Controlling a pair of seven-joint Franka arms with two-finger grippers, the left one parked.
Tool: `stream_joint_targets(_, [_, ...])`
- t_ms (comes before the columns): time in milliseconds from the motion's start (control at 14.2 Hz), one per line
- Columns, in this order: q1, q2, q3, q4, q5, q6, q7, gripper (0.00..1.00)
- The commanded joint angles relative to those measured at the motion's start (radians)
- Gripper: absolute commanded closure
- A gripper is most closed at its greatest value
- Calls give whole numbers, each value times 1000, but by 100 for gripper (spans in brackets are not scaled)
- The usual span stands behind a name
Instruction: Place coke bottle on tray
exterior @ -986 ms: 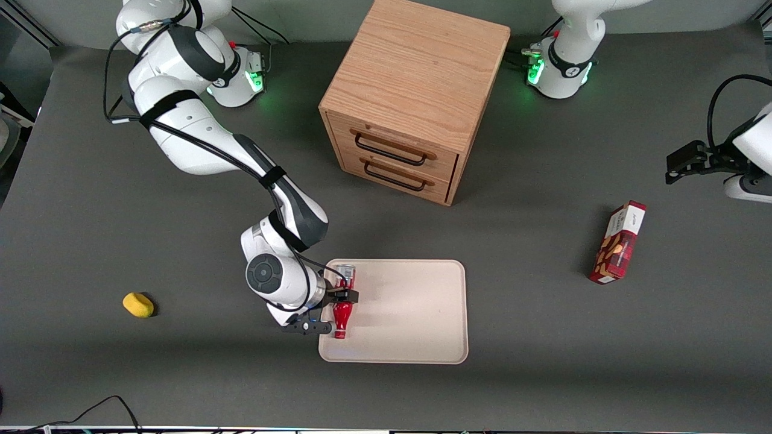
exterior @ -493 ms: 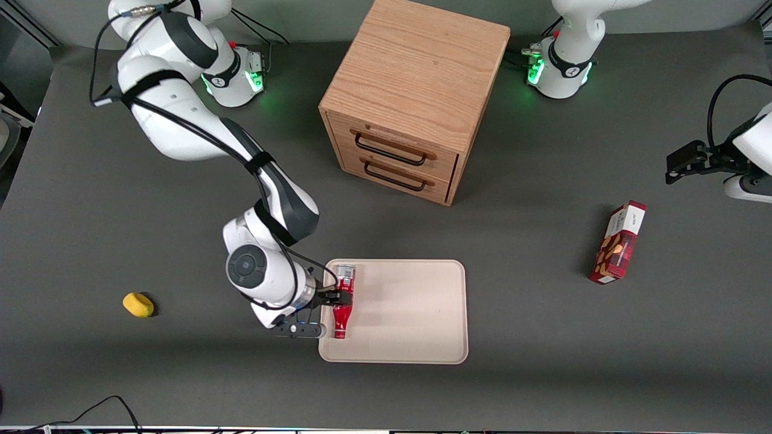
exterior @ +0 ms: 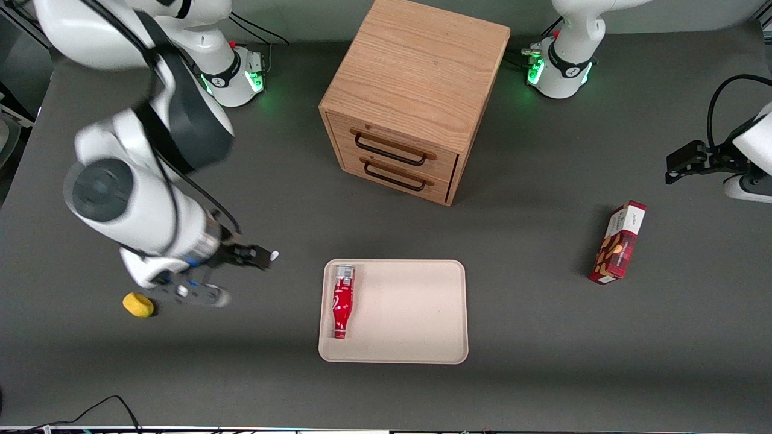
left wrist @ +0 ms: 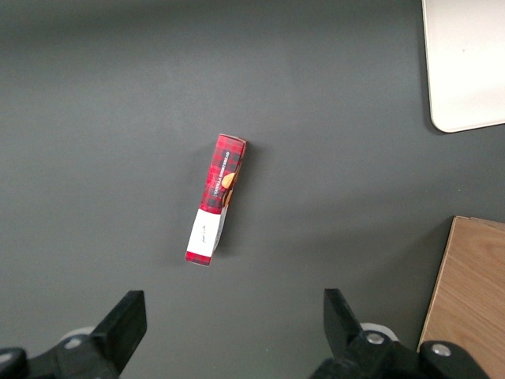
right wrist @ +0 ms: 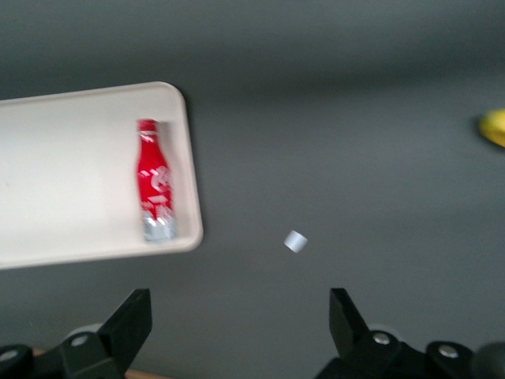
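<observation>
The coke bottle [exterior: 342, 301] lies flat on the tray [exterior: 410, 313], along its edge toward the working arm, cap toward the worktop's [exterior: 543, 374] near edge. Bare worktop separates tray from the raised tool [exterior: 244, 274], fingers wide apart, holding nothing, above a yellow object [exterior: 138, 304].

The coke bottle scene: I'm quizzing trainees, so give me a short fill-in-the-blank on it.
1. The coke bottle lies on its ____.
2. It rests inside the ____.
3. The gripper, open, hangs above the table beside a ____ object.
4. The wooden cabinet has ____ drawers.

Missing words: side; tray; yellow; two
</observation>
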Motion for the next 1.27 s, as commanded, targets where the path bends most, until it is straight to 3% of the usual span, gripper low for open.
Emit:
stream_joint_targets(0, [-13, -164, -93, -49, 58, -162, 16, 0])
stream_joint_targets(211, [-21, -327, -267, -75, 245, -291, -43, 0])
stream_joint_targets(282, [-21, -393, -317, -131, 271, -299, -67, 0])
stream_joint_targets(704, [-29, -754, -342, -665, 276, -57, -73, 0])
stream_joint_targets(1197, [-22, -762, -328, -693, 263, -60, -131, 0])
